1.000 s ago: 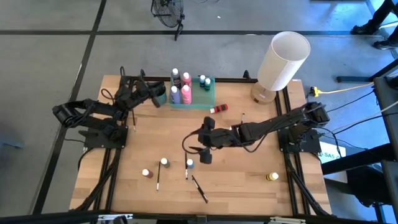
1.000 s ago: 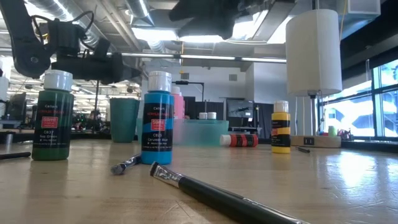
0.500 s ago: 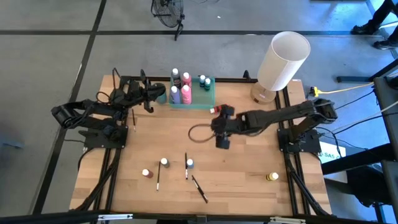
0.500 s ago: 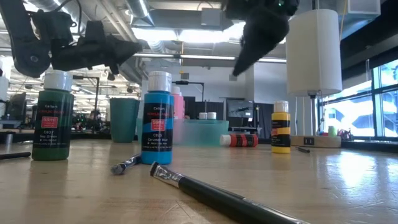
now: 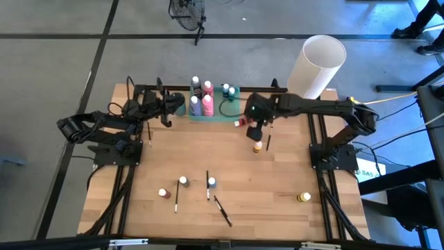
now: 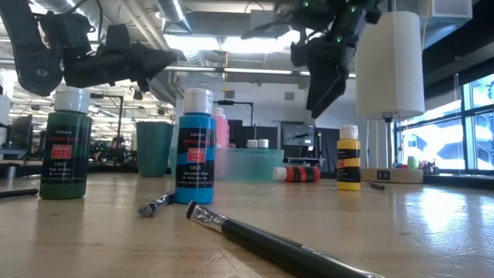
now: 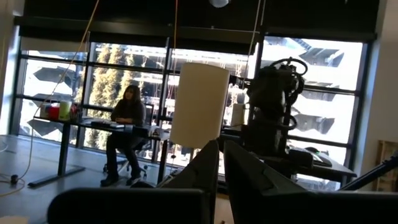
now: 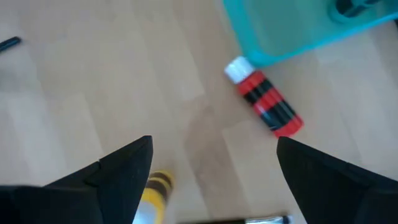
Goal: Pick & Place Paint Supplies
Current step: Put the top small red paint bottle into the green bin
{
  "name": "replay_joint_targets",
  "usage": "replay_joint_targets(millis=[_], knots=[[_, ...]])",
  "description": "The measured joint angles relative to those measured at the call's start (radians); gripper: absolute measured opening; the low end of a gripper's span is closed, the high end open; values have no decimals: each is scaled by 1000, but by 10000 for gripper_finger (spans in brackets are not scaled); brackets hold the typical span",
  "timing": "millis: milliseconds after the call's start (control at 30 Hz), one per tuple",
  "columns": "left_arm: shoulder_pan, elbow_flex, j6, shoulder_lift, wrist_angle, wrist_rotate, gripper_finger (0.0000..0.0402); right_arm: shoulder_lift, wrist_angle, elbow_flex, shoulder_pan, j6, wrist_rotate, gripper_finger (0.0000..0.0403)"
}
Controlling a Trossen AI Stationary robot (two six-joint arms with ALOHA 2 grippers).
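right gripper [image 8: 211, 180]: fingers spread wide, empty, above table | red bottle [image 8: 264, 106]: lying beside green tray [image 8: 298, 31] | yellow bottle [image 5: 258, 146]: just below gripper | left gripper [image 5: 166, 110]: fingers together, near tray

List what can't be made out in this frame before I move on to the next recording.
- Left gripper: the high view is too small to show its finger gap.
- Yellow bottle: half hidden behind the right gripper's finger in the right wrist view.
- Tray contents: only bottle tops show above its translucent wall in the low view.
- Lamp base: hidden under the right arm in the high view.
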Motion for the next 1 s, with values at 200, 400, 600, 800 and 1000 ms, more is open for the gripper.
replay_joint_targets(millis=[200,400,600,800,1000], knots=[[-4,0,1,0,-1,0,20,4,0,0,-67,-69,-4,346],[-4,0,0,0,-20,0,20,79,0,0,-112,-194,-11,346],[-4,0,1,0,-39,0,19,184,16,0,-152,-299,-30,346],[-4,0,2,0,-39,0,20,235,80,0,-185,-377,-37,346],[-4,0,2,0,-43,0,20,302,96,0,-198,-418,-40,346]])
